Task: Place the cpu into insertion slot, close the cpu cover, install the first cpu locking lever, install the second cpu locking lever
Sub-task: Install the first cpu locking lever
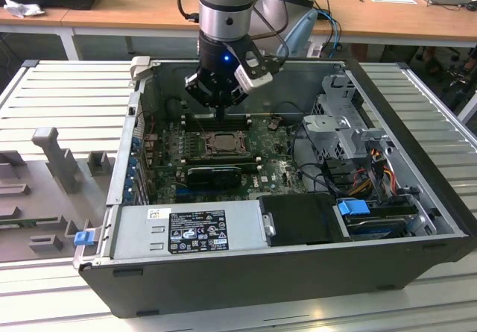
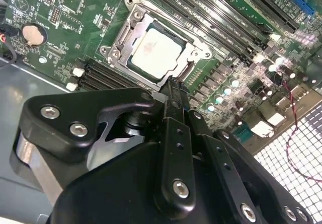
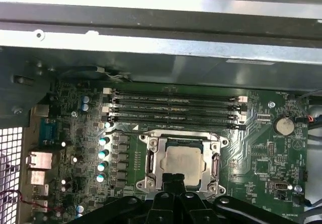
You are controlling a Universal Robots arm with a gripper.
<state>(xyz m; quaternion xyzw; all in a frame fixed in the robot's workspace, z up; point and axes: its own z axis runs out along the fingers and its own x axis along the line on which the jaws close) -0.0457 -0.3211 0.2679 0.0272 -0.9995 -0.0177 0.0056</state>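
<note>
Status of CPU and Hand at the Socket

The insertion slot (image 3: 144, 184) sits at the centre of the green motherboard (image 1: 276, 171), inside the open computer case (image 1: 298, 265) on the ribbed worktop (image 1: 67, 93). The cpu (image 3: 181, 158) lies flat in the insertion slot, pale top facing up. The cpu cover (image 3: 155, 158) lies down over the slot, and its square opening frames the chip. Whether the locking levers beside the slot are latched cannot be determined.

The hand (image 2: 173, 83) hangs over the edge of the insertion slot. Its fingers are pressed together into one narrow tip, and nothing is visible between them. The tip points down at the slot's rim; whether it touches cannot be determined.

The grey power supply (image 1: 186, 231) lies well apart from the insertion slot, against the case wall.
</note>
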